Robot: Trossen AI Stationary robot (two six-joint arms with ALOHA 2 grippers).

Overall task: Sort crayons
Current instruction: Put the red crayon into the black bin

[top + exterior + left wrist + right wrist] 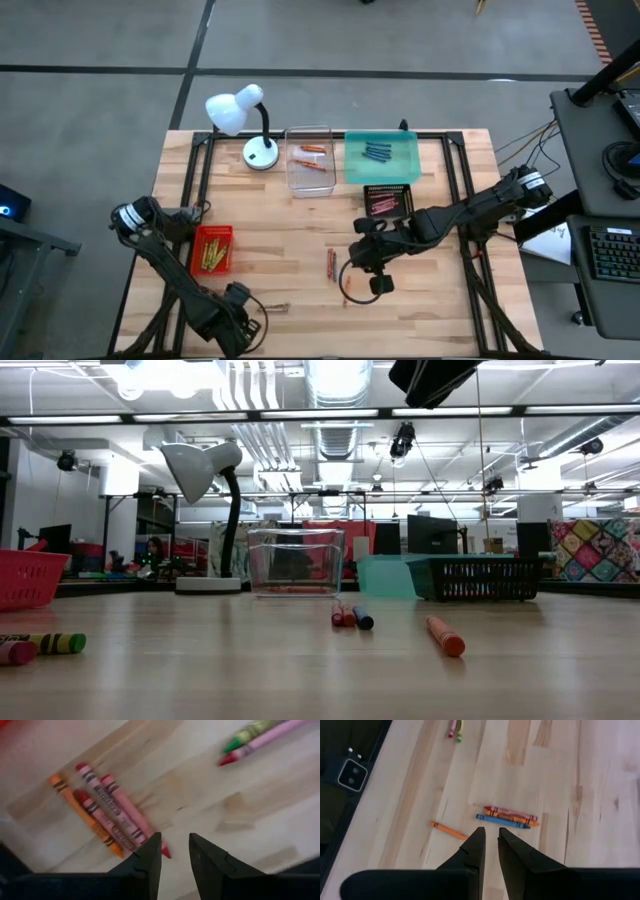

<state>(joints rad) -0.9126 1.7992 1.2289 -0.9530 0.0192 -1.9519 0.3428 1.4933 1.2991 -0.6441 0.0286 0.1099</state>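
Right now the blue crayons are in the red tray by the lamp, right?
Not quite. The blue crayons are in the teal tray, as the high view shows. The red tray sits nearer the left arm and holds yellowish crayons.

Lighting: you have even, bright overhead light. In the low view, ceiling tubes (340, 412) glare white above, and the tabletop (300, 670) carries a soft sheen.

Shadows: in your high view they fall faint and short beneath the arms; the lamp (238, 110) head reads near blown-out white.

Focus, low view: your nearest crayons (40, 647) at the left edge are soft; the room behind is crisper.

Focus, left wrist view: you get a blurred picture throughout; crayon labels (107, 815) smear, and the fingers (150, 865) are dark, with little detail.

Focus, right wrist view: sharper; wood grain (520, 745) stays legible.
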